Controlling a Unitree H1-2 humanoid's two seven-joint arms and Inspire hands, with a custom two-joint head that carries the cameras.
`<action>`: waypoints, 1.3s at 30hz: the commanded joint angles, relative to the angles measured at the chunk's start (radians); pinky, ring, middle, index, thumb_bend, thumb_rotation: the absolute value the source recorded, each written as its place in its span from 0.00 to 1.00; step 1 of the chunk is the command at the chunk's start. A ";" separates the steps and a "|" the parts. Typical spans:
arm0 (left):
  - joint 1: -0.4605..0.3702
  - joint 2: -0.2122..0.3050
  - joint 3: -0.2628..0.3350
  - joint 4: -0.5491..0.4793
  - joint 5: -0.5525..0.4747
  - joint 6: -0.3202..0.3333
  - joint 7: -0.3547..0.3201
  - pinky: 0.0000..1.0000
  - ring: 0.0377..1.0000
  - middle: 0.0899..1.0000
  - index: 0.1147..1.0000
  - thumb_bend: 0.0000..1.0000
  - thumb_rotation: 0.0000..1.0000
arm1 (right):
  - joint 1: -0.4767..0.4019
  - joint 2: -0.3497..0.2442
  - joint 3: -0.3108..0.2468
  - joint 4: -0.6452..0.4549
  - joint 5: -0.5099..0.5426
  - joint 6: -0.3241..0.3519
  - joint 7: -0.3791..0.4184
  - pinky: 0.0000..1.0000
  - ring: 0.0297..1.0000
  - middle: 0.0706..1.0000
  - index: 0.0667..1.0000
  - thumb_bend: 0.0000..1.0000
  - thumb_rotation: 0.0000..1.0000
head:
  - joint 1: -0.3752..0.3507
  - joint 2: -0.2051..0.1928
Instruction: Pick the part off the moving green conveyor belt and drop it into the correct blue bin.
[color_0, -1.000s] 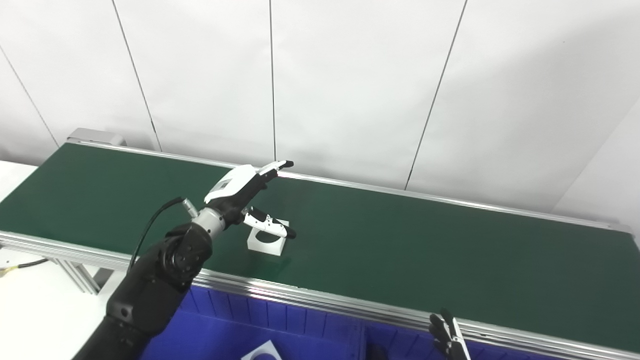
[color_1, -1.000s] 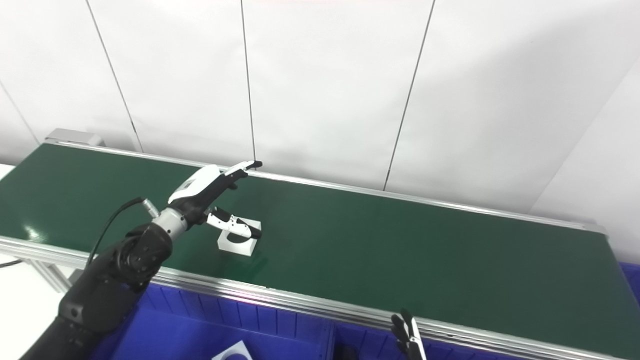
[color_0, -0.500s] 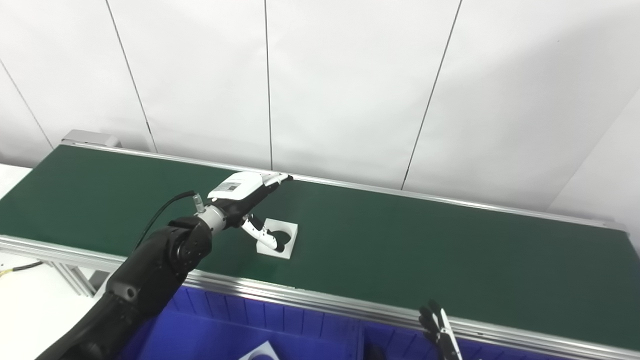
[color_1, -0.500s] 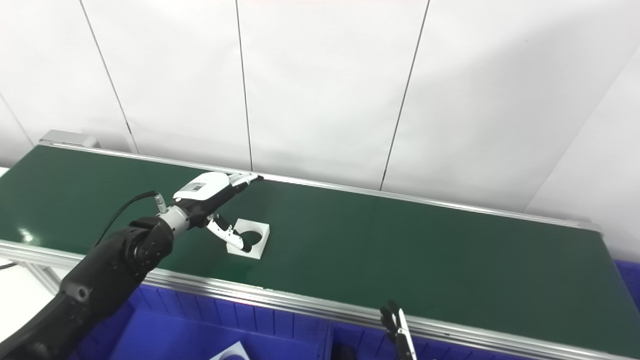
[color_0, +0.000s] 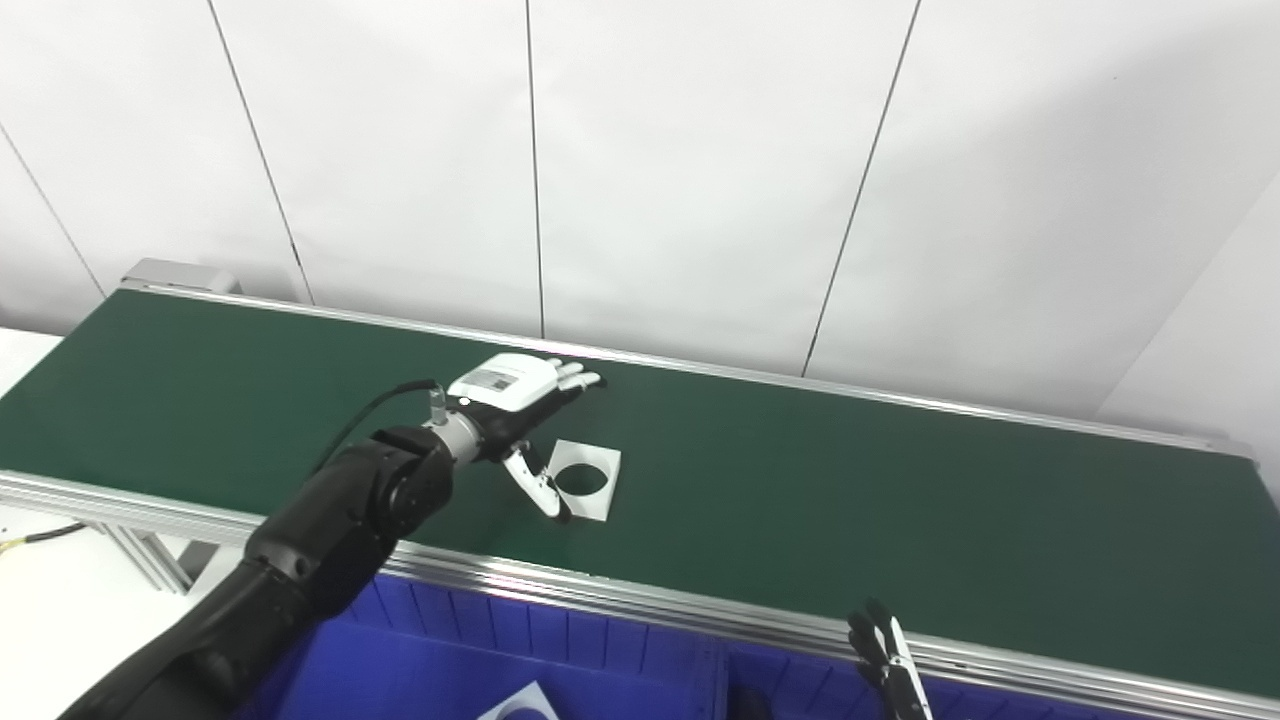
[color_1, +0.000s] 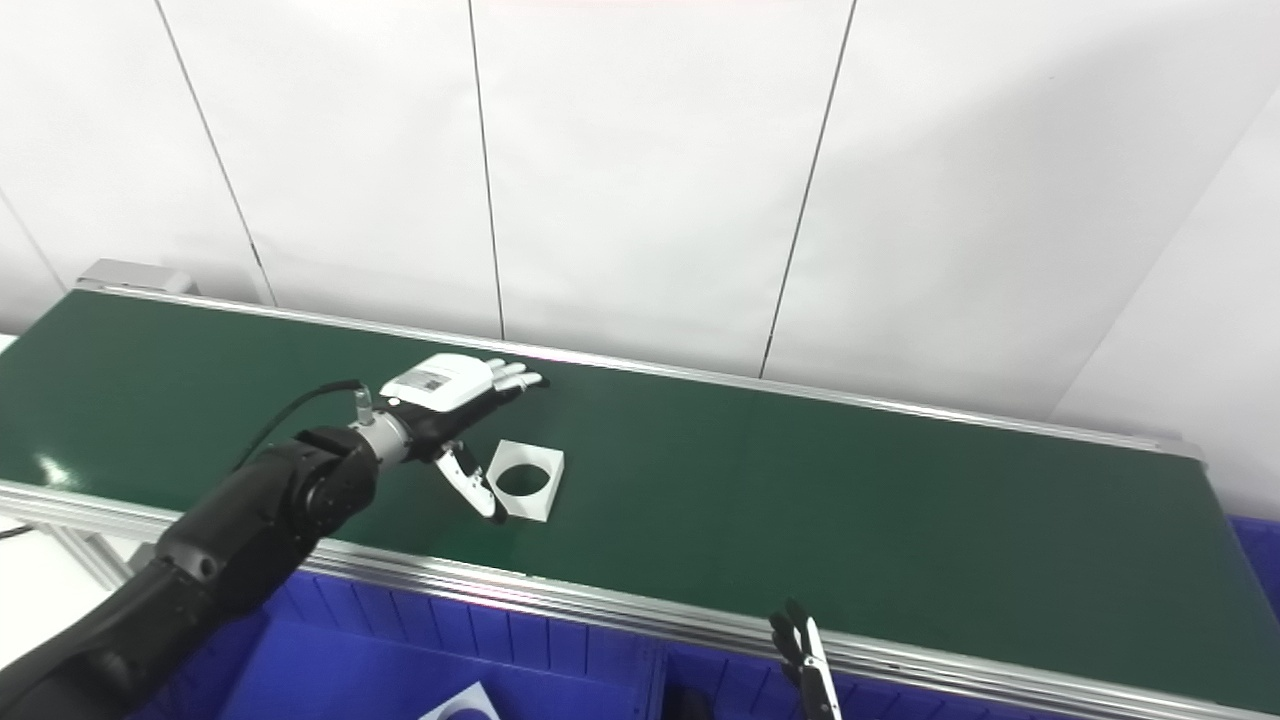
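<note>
Since the earlier pictures the left hand (color_0: 515, 395) has rolled from an edge-up pose to palm-down and dropped low over the green conveyor belt (color_0: 850, 500), while the white square part (color_0: 583, 467) with its round hole has travelled a little to the right along the belt and now shows whole, no longer crossed by the thumb. Nearest the camera, a blue bin (color_0: 560, 660) sits below the belt's near rail with a white piece (color_0: 520, 703) lying in it, and the right hand (color_0: 890, 665) waits at the bottom edge, only its dark fingertips showing, so whether it is spread or closed cannot be told. On the belt, the part lies flat just right of the left hand's thumb (color_0: 535, 482), which angles down toward the part's near left corner; touch cannot be told. The fingers (color_0: 575, 378) stretch flat and apart toward the far rail, behind the part's far left corner, grasping nothing. The dark left arm reaches in diagonally from the lower left.
</note>
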 joint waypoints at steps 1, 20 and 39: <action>-0.046 -0.011 0.019 -0.007 -0.017 0.013 0.025 0.96 0.96 0.98 0.93 0.88 0.21 | 0.005 -0.001 -0.005 -0.041 -0.001 -0.035 -0.014 0.93 0.94 0.95 1.00 0.71 0.38 | 0.004 0.004; -0.073 -0.149 0.034 0.210 -0.126 -0.038 0.088 0.68 0.75 0.80 0.76 0.67 0.00 | 0.040 -0.004 -0.032 -0.101 0.005 -0.023 -0.014 0.92 0.93 0.94 1.00 0.73 0.46 | 0.031 0.056; -0.094 -0.143 -0.037 0.168 -0.117 0.045 0.053 0.45 0.43 0.47 0.42 0.50 0.00 | 0.021 -0.001 -0.047 -0.079 0.058 -0.033 -0.013 0.93 0.93 0.92 1.00 0.74 0.46 | 0.025 0.056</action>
